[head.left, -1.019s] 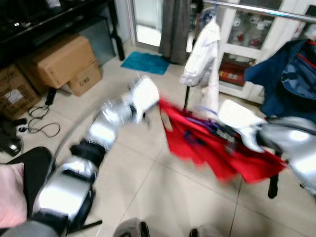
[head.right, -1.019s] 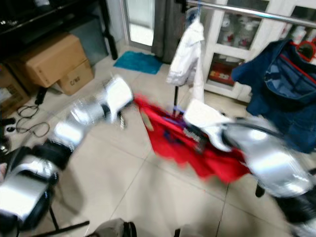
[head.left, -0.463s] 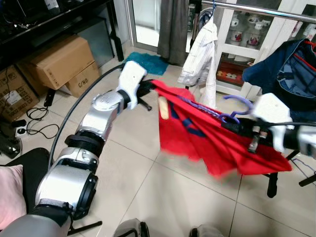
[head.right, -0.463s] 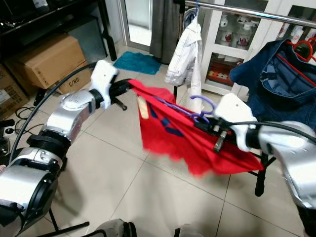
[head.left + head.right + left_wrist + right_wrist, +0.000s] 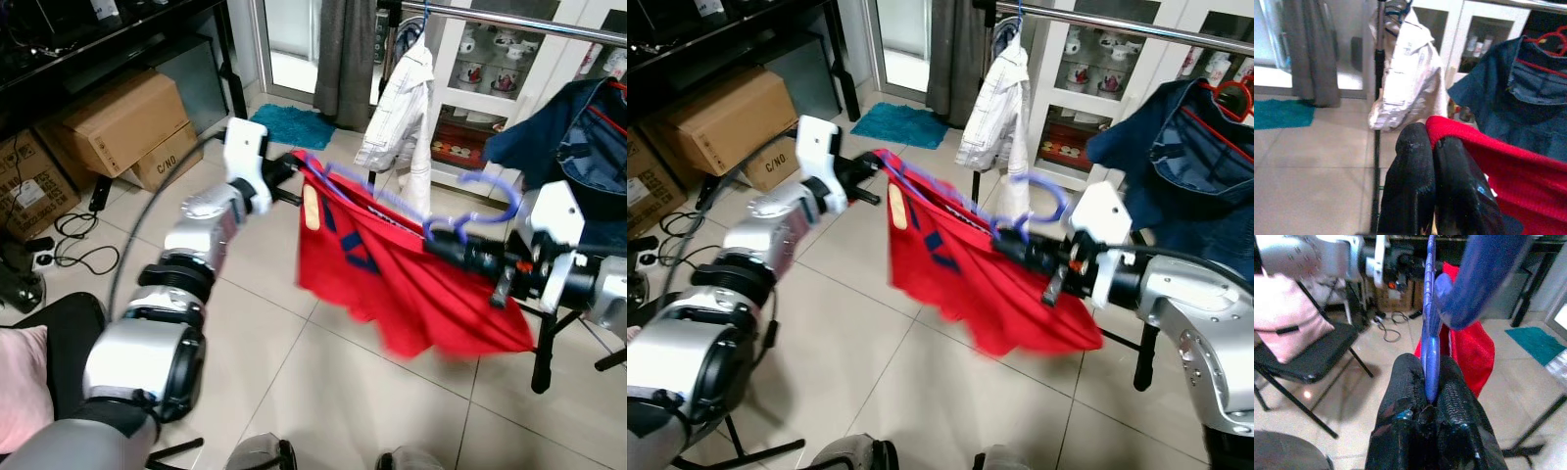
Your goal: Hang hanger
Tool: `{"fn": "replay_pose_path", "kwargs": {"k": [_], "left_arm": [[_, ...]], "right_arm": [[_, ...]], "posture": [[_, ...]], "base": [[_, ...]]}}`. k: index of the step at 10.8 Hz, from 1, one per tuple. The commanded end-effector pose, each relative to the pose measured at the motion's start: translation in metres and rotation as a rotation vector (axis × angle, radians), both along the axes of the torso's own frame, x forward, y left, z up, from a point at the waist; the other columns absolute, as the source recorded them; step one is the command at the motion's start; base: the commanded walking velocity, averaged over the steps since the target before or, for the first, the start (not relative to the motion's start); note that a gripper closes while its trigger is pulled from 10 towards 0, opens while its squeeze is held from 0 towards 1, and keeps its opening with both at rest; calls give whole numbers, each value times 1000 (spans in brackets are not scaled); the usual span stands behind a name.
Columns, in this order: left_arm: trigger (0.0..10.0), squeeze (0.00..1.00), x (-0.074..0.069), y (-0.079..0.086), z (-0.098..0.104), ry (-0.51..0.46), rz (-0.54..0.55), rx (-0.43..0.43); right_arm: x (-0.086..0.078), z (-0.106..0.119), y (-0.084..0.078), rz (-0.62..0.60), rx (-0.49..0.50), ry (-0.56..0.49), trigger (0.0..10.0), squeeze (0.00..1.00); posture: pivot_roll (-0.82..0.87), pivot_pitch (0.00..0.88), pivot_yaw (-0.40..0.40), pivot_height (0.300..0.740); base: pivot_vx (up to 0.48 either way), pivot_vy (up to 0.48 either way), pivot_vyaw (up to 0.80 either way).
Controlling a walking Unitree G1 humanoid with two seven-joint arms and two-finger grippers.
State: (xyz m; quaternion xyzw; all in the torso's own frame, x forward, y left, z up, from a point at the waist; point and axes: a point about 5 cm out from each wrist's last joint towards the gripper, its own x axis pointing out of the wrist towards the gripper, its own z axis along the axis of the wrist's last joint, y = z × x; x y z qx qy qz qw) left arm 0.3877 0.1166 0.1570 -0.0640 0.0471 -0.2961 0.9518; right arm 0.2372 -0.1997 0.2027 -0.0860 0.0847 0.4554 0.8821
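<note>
Here I have the red garment (image 5: 392, 284) stretched in the air between both arms, above the tiled floor (image 5: 294, 392) and in front of the clothes rail (image 5: 509, 20). My left gripper (image 5: 294, 168) reaches forward with its fingers (image 5: 1418, 181) clenched on the top corner of the red cloth; in the left wrist view the two black pads press together with the red fabric pinched between them. My right gripper (image 5: 1011, 245) comes in from the right side with its fingers (image 5: 1449, 396) grasping the purple hanger (image 5: 1034, 201) low on its neck, the hook curving up above the grip. The hanger's purple arm runs inside the upper edge of the garment toward the left gripper, and the cloth sags from it toward the floor. On the rail behind, a white shirt (image 5: 402, 108) hangs at the left end and a dark blue denim jacket (image 5: 578, 137) on a red hanger hangs at the right. A white glass-fronted cabinet (image 5: 470, 78) stands behind the rail, a teal mat (image 5: 289, 125) lies on the floor by the grey curtain (image 5: 343, 49), and cardboard boxes (image 5: 118, 122) sit at the left beside a tangle of cables
</note>
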Motion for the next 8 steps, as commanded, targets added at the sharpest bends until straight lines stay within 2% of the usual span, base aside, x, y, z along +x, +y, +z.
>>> {"fn": "replay_pose_path", "kwargs": {"k": [1,2,3,4,5,6,7,8], "left_arm": [[0,0,4,7,4,13,67,-52],[0,0,5,7,3,31,84,-83],[0,0,0,-6,2,26,-22,-69],[0,0,-7,-22,1,14,-128,-70],[0,0,-8,-27,0,10,-142,-77],[0,0,-11,-32,-4,8,-175,-21],[0,0,-18,-44,-6,-14,-261,34],[0,0,-24,-57,-5,-24,-326,34]], "right_arm": [[-3,5,0,7,38,-6,0,0],[-2,5,-1,-40,64,-14,0,0],[8,3,-1,-159,79,-39,0,0],[13,-1,1,-198,84,-28,0,0],[13,-2,2,-197,97,-20,0,0],[18,3,-2,-264,192,-40,0,0],[32,7,-11,-411,257,-67,0,0],[43,7,-12,-520,319,-63,0,0]], "posture": [[-172,0,88,740],[-174,0,92,740],[-176,0,98,740],[-176,0,104,740],[-176,0,104,740],[-176,0,104,740],[-172,0,109,740],[-173,0,112,740]], "base": [[0,0,0],[0,0,0],[0,0,0],[0,0,0],[0,0,0],[0,0,0],[0,0,0],[0,0,0]]}}
